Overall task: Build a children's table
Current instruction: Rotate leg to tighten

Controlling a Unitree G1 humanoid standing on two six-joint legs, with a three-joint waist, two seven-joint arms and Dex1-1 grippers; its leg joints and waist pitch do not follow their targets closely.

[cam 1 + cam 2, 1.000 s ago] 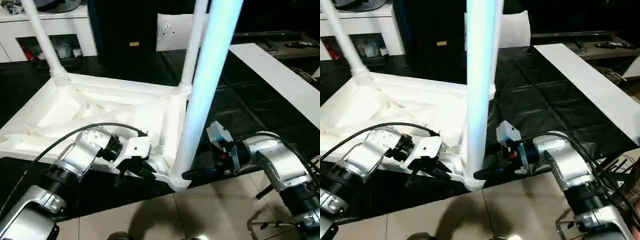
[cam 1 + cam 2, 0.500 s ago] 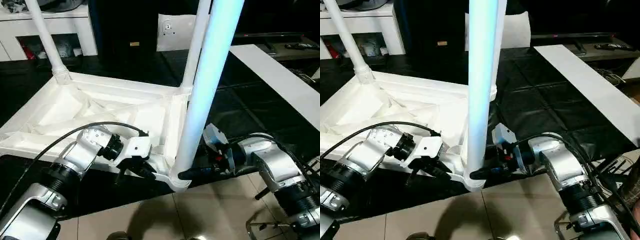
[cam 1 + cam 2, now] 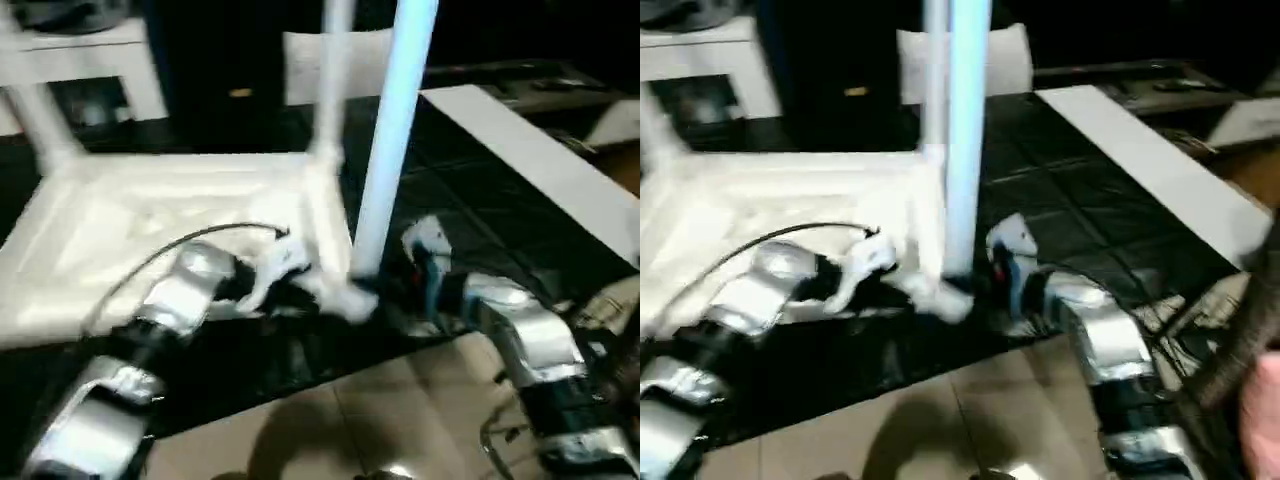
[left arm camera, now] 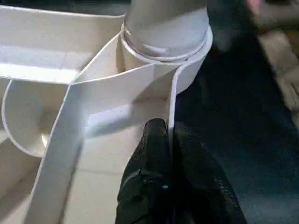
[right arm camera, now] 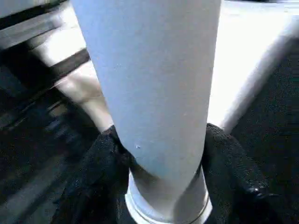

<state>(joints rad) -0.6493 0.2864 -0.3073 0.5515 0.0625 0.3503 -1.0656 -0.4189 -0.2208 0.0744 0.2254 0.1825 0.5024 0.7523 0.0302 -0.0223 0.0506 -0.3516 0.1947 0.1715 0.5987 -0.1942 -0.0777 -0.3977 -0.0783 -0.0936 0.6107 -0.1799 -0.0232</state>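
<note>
The left tool (image 4: 170,140) is pinched tight on the tabletop's rim (image 4: 172,100), one black finger (image 4: 152,144) either side. The right tool (image 5: 161,154) clasps the near leg (image 5: 154,84), fingers at 9 and 3 o'clock. Both silver forearms reach inward toward each other.

I note heavy motion blur in both head views, a dim room, and glare on the nearest leg (image 3: 385,170).

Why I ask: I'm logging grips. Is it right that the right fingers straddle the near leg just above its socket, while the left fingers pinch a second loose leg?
Not quite. The left wrist view shows the left fingers pinching the tabletop's thin rim, not a loose leg. The right fingers do straddle the near leg just above its socket.
</note>
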